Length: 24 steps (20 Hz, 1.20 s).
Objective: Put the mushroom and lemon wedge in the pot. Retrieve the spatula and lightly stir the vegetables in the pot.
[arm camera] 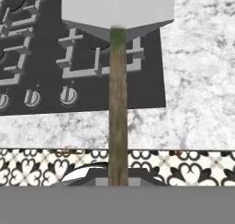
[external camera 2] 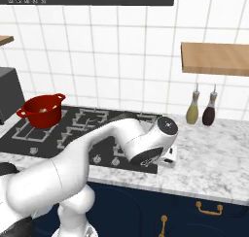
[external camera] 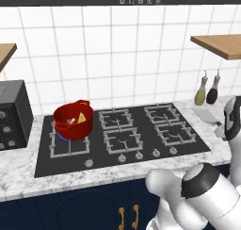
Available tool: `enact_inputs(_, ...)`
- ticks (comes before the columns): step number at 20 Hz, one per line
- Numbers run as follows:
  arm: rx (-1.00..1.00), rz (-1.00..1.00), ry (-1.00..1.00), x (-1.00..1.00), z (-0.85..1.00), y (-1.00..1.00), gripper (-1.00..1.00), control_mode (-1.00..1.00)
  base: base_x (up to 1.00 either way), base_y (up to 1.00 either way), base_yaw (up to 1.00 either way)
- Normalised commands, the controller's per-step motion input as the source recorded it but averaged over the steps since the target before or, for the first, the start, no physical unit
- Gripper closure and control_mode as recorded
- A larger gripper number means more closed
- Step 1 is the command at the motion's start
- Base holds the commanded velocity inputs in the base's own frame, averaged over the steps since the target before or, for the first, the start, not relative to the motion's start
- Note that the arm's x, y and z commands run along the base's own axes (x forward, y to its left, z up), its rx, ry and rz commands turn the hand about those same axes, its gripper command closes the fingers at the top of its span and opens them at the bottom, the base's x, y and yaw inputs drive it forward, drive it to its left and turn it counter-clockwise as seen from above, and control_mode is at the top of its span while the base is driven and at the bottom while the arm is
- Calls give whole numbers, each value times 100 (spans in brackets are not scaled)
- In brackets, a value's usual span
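A white square-tiled wall runs behind a marble-patterned bench. Set into the bench is a black gas hob with grey grates and a row of knobs along its front edge. Below are dark navy cabinets with brass handles. A wooden shelf hangs on the wall at the right, and two bottles, one olive and one dark, stand beneath it. A dark microwave sits at the left. The floor carries black-and-white ornamental tiles.

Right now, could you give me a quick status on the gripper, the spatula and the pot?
Gripper shut on the spatula, blade lifted clear of the counter. Pot on the stove's left burner, lemon wedge and mushroom inside. Nothing blocking the way to it.
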Motion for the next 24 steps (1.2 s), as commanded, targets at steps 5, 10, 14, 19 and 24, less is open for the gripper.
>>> enact_inputs(5,28,11,12,0,64,100,100,-100,0,0,0)
enact_inputs(10,46,2,16,0,46,93,100,-100,0,0,0)
enact_inputs(14,53,0,17,0,42,79,100,-100,0,0,0)
enact_inputs(19,48,-3,19,0,43,78,100,-100,0,0,0)
enact_inputs(24,29,-19,15,0,32,99,100,-100,0,0,0)
